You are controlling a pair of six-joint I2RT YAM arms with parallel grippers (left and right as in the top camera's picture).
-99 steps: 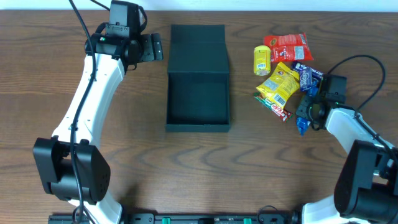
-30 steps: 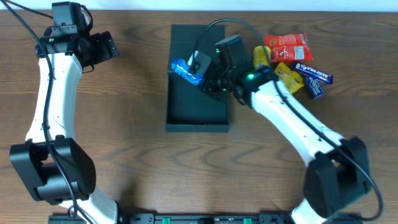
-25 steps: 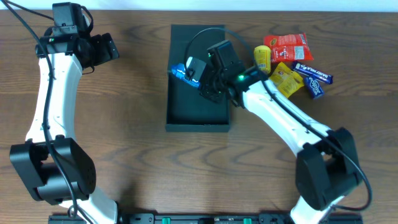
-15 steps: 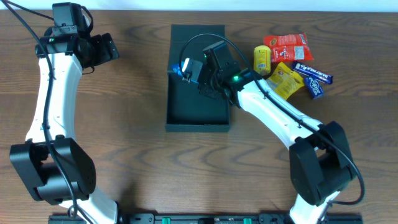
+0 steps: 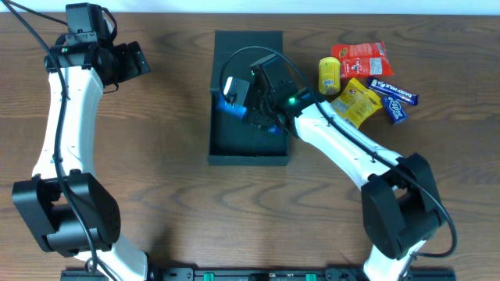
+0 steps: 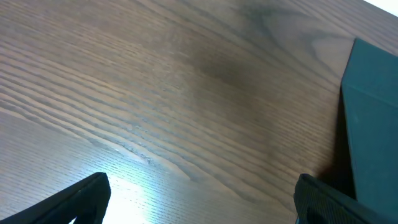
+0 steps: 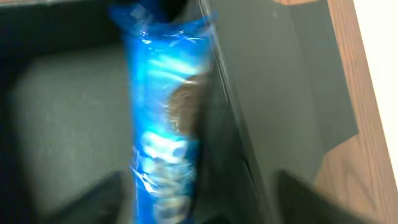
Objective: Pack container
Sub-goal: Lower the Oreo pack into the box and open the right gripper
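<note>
The container (image 5: pixel 248 159), a dark teal-black box with its flap lid (image 5: pixel 248 47) folded back, lies open at the table's middle. My right gripper (image 5: pixel 248 97) hovers over its far left part, jaws spread wide. A blue snack packet (image 5: pixel 232 104) lies between and below them, inside the box against the left wall. In the right wrist view the blurred blue packet (image 7: pixel 165 118) is narrower than the gap of my right gripper (image 7: pixel 199 199). My left gripper (image 5: pixel 137 61) stands open over bare wood at the far left; its wrist view shows the left gripper (image 6: pixel 202 199) holding nothing, with the container (image 6: pixel 373 124) at the right edge.
Right of the box lies a cluster of snacks: a red packet (image 5: pixel 361 56), a small yellow can (image 5: pixel 329 74), a yellow packet (image 5: pixel 353 101) and dark blue packets (image 5: pixel 394 97). The right arm's cable loops over the box lid.
My right gripper carried the blue packet over the box, then opened and let it go. The packet now sits lower inside the box. The left arm has moved further left.
</note>
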